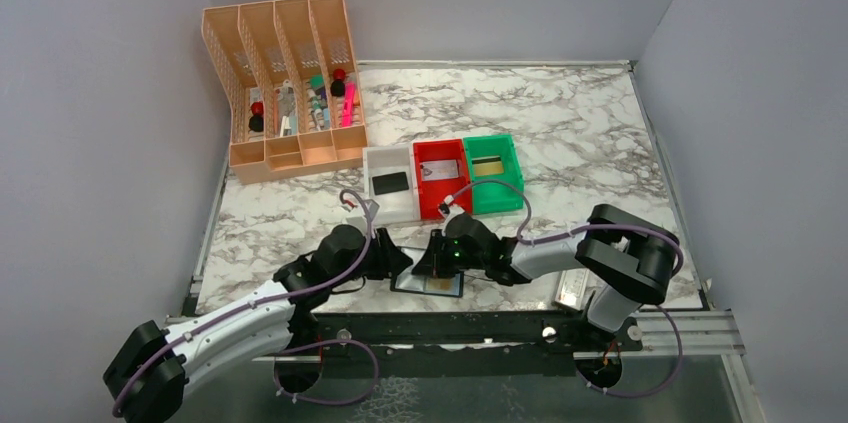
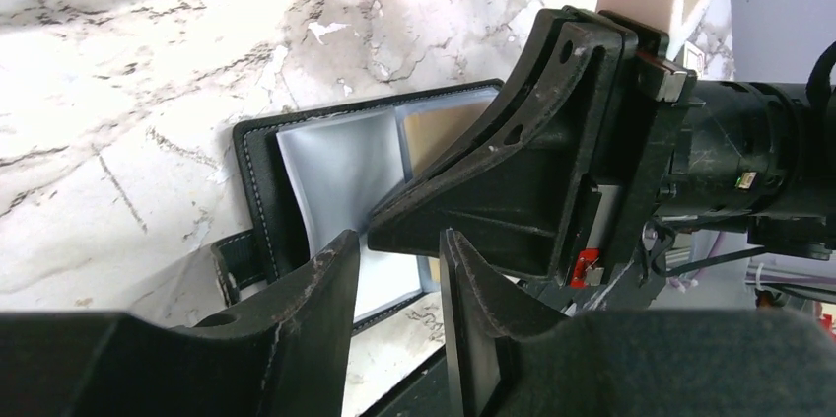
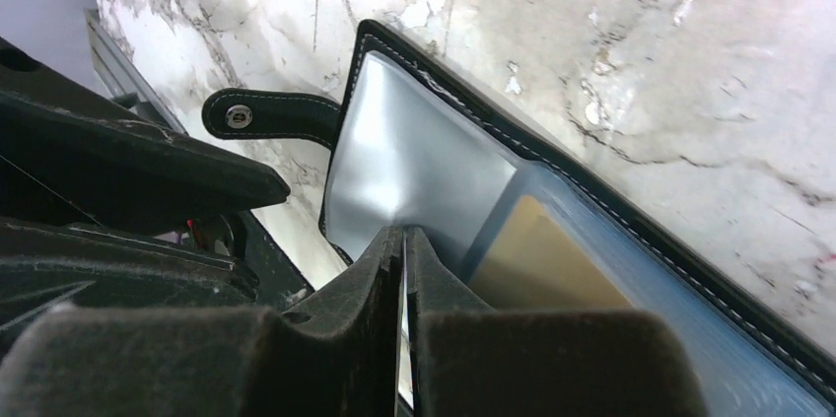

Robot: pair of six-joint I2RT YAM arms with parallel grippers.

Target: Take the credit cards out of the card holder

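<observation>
- Black-edged folding card holder [image 2: 335, 171] lay open flat, long axis running arm to arm; yellowish-gold plastic card [image 3: 532, 249] sat inside its pocket.
- Over the holder, the right gripper [image 3: 402, 235] pinched a thin pale edge [image 3: 402, 338]; the left gripper [image 2: 396, 244] was half-spread and empty.

Black, white-stitched card holder [image 2: 258, 190], blue-grey pockets [image 3: 414, 161]; gold card [image 3: 537, 259]; white, grey-veined marble table [image 1: 600, 123].
</observation>
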